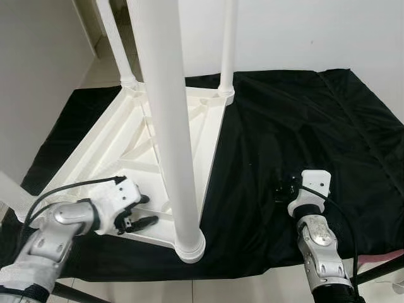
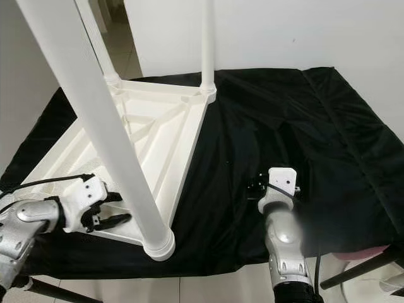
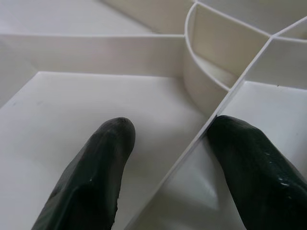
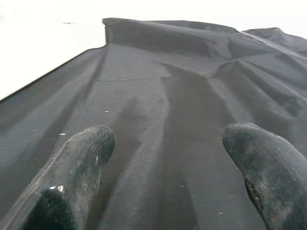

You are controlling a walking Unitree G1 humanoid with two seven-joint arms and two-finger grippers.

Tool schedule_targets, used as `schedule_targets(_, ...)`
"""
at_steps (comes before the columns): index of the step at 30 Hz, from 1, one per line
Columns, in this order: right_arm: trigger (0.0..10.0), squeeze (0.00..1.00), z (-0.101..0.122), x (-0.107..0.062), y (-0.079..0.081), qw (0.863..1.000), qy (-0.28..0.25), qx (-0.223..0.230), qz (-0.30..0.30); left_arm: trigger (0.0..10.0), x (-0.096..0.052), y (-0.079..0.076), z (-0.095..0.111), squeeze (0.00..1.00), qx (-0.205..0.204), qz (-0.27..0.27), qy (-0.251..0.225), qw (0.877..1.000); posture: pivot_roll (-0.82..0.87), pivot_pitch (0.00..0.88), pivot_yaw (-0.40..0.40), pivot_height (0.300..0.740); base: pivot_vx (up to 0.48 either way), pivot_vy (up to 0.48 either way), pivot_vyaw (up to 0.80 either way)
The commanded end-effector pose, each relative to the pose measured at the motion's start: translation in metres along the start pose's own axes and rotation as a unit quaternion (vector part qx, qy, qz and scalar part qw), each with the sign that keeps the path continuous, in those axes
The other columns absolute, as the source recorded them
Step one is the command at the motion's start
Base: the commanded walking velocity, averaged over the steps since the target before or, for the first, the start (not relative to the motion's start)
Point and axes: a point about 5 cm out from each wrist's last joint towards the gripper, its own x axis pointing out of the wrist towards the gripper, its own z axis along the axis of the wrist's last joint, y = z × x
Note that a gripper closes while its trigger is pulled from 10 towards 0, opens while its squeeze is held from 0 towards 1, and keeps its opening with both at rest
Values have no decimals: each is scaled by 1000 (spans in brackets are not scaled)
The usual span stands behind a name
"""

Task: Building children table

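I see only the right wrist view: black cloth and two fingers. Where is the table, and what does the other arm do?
Observer: The white table lies upside down on the black cloth, to the robot's left, with its legs pointing up.
Operator: And the left pincer?
Observer: The left pincer is at the near edge of the underside, its open fingers on either side of a thin rib.
Operator: Is my right pincer near it?
Observer: No, the right pincer is over bare cloth, apart from the table.

White tabletop (image 2: 158, 129) upside down on black cloth (image 2: 303, 126), legs (image 2: 101, 126) upright. Left gripper (image 2: 117, 208) over tabletop's ribbed underside, just beside nearest leg's base. Right gripper (image 2: 262, 187) well apart, over bare cloth.
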Motion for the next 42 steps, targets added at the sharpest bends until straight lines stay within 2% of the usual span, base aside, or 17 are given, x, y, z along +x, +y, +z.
schedule_targets(1, 10000, 0, -1, -1, 1, 1000, 3, 2, -1, 10000, 11, 1, 5, 0, -5, 34, -7, 999, -51, 62, 110, 740, 0, 0, 0)
schedule_targets(6, 10000, 0, -1, -1, 2, 1000, 2, 5, -3, 10000, 21, 3, 15, 0, -22, 53, -30, 998, -50, 61, 116, 740, 0, 0, 0)
schedule_targets(7, 10000, 0, -1, 0, 2, 1000, 1, 7, -6, 10000, 29, 5, 23, 0, -35, 71, -50, 996, -50, 56, 113, 740, 0, 0, 0)
schedule_targets(15, 10000, 0, 0, 1, 5, 1000, -3, -1, 8, 10000, 41, 8, 31, 0, -53, 110, -67, 990, -49, 48, 113, 740, 0, 0, 0)
schedule_targets(21, 10000, 0, 6, 3, 7, 999, -15, -17, 31, 10000, 59, 11, 45, 0, -80, 173, -86, 978, -52, 58, 103, 740, 0, 0, 0)
schedule_targets(25, 10000, 0, 7, 4, 6, 999, -16, -17, 31, 10000, 62, 14, 51, 0, -93, 186, -97, 973, -57, 60, 100, 740, 0, 0, 0)
schedule_targets(29, 10000, 0, 9, 4, 6, 999, -19, -13, 30, 10000, 70, 16, 63, 0, -121, 210, -120, 963, -54, 62, 95, 740, 0, 0, 0)
schedule_targets(35, 10000, 0, 11, 4, 7, 999, -24, -7, 36, 10000, 75, 17, 69, 0, -120, 219, -125, 960, -53, 62, 93, 740, 0, 0, 0)
schedule_targets(37, 10000, 0, 15, 0, 7, 998, -32, 1, 57, 10000, 76, 20, 74, 0, -113, 223, -124, 960, -54, 65, 96, 740, 0, 0, 0)
schedule_targets(38, 10000, 0, 17, -4, 8, 996, -37, 6, 79, 10000, 73, 21, 74, 0, -110, 220, -125, 961, -55, 66, 98, 740, 0, 0, 0)
schedule_targets(40, 10000, 0, 17, -4, 8, 996, -37, 6, 79, 10000, 73, 21, 74, 0, -110, 220, -125, 961, -55, 66, 98, 740, 0, 0, 0)
schedule_targets(41, 10000, 0, 23, -13, 6, 993, -43, 19, 111, 10000, 62, 24, 69, 0, -99, 220, -121, 963, -60, 67, 103, 740, 0, 0, 0)
schedule_targets(42, 10000, 0, 23, -13, 6, 993, -43, 19, 111, 10000, 62, 24, 69, 0, -99, 220, -121, 963, -60, 67, 103, 740, 0, 0, 0)
